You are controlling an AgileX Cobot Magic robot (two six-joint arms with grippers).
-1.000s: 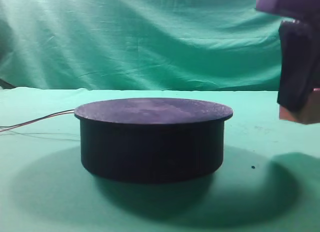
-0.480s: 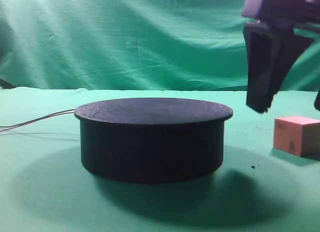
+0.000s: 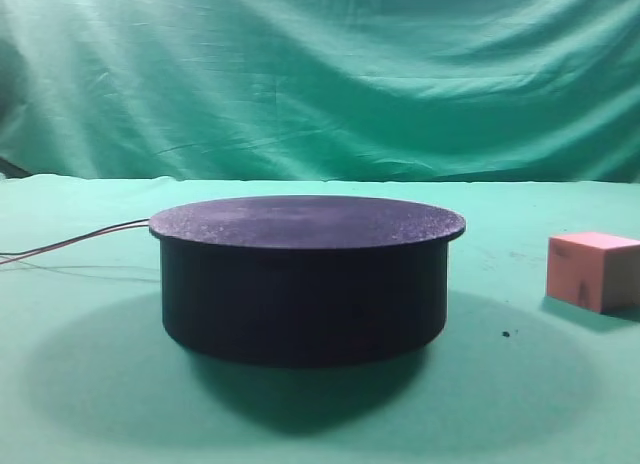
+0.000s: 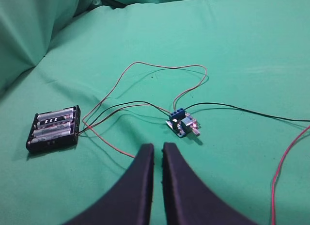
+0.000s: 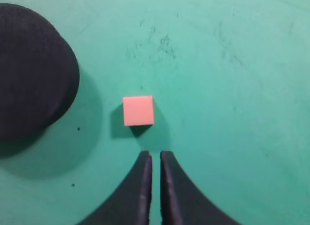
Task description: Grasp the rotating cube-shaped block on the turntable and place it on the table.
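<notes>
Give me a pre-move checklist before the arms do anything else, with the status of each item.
1. Cube-shaped block off the turntable and resting on the table: ok.
2. Block clear of the turntable, a gap of green cloth between them: ok.
3. Right gripper released, shut and above the block, not touching it: ok.
4. Left gripper shut, holding nothing: ok.
5. Left gripper clear of the wires, circuit board and battery pack below it: ok.
6. Turntable stopped: cannot tell.
</notes>
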